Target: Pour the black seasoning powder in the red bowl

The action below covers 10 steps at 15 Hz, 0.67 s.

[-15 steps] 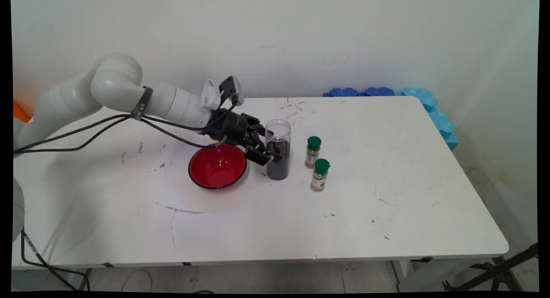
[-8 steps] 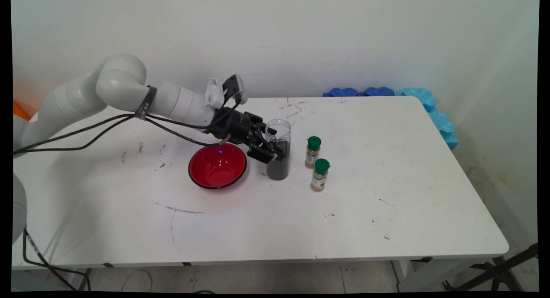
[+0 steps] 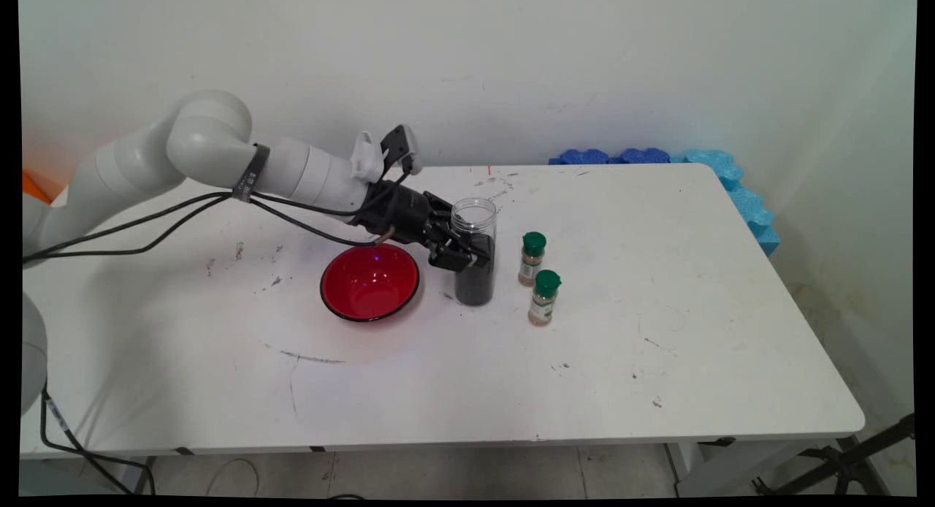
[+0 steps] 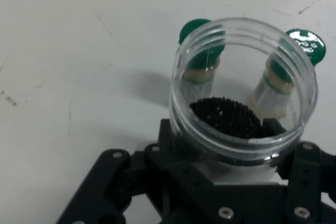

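Main view first: the white arm reaches in from nine o'clock and its black two-finger gripper (image 3: 467,257) is clamped on the clear, lidless plastic jar (image 3: 475,250), gripping it about mid-height, one finger (image 3: 451,259) showing on the jar's near side. The jar stands upright, roughly two-thirds full of dark granules, on the white table (image 3: 657,332). At the jar's nine o'clock, just beside it, sits a red bowl with a black rim (image 3: 369,282). At the jar's three o'clock stand two small spice bottles with green caps, one farther back (image 3: 532,258) and the other (image 3: 544,297) nearer the table's front edge, both apart from the jar. Blue foam pieces (image 3: 661,158) lie along the wall at the table's one o'clock corner. Hand view next: the jar (image 4: 242,90) fills the frame's centre, its open mouth facing the camera, with the heap of dark granules (image 4: 224,117) inside. The gripper's black linkage (image 4: 220,192) closes round the jar's lower wall at six o'clock. Through the clear wall, at twelve and two o'clock, the two green-capped bottles (image 4: 198,51) (image 4: 294,61) appear.
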Each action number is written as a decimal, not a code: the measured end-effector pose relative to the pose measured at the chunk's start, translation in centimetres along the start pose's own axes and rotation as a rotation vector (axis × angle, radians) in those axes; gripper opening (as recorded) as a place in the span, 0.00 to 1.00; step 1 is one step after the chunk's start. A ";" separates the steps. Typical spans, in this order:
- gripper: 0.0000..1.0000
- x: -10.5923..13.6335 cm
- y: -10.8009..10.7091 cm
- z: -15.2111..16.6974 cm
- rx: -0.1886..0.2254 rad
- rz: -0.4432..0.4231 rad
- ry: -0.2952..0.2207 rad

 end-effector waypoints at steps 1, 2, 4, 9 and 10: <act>0.00 0.1 0.1 -0.1 -0.005 0.000 0.001; 0.00 0.2 0.2 -0.4 -0.010 0.001 0.002; 0.00 0.4 0.5 -1.1 -0.017 0.005 0.004; 0.00 1.5 1.6 -4.5 -0.034 0.020 0.008; 0.00 1.9 1.8 -5.6 -0.034 0.024 0.009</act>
